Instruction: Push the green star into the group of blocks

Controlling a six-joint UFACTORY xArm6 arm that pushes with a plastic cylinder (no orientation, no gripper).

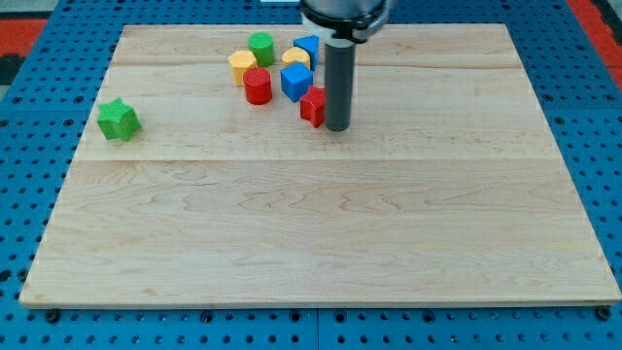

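The green star (118, 120) lies alone near the board's left edge. A group of blocks sits at the view's top centre: a green cylinder (260, 48), a yellow hexagon (242, 67), a red cylinder (257, 87), a blue cube (295, 82), a yellow block (297, 57), a blue block (308, 47) and a small red block (313, 105). My tip (336, 126) stands on the board just right of the small red block, touching or nearly touching it, far to the right of the green star.
The wooden board (321, 233) lies on a blue pegboard surface (29, 194). The arm's dark body (345, 15) hangs over the board's top edge above the group.
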